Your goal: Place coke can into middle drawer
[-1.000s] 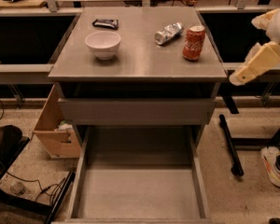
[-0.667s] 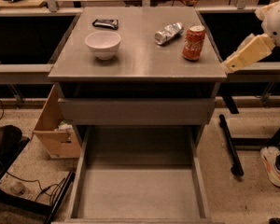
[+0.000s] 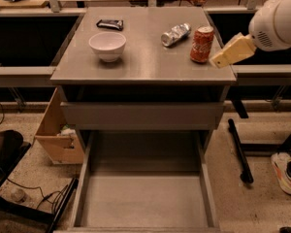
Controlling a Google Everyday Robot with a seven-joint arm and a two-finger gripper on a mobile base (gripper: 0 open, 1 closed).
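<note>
The coke can point(image 3: 202, 43) stands upright near the bench's point(image 3: 136, 64) right edge, just left of the end effector point(image 3: 231, 53), which hovers beside it. I cannot tell how wide that is open. The can is red with white lettering and a silver top. The middle drawer point(image 3: 145, 203) lies open below.

Floor point(image 3: 242, 203) was speckled. Cardboard box point(image 3: 56, 130) stood left of grey cabinet point(image 3: 145, 62). Cables point(image 3: 43, 198) lay lower left. Light was dim and warm.

One coke can point(image 3: 202, 43), one claw point(image 3: 220, 59) beside it, one silver can point(image 3: 175, 34), one bowl point(image 3: 107, 45), one open drawer point(image 3: 145, 198)
</note>
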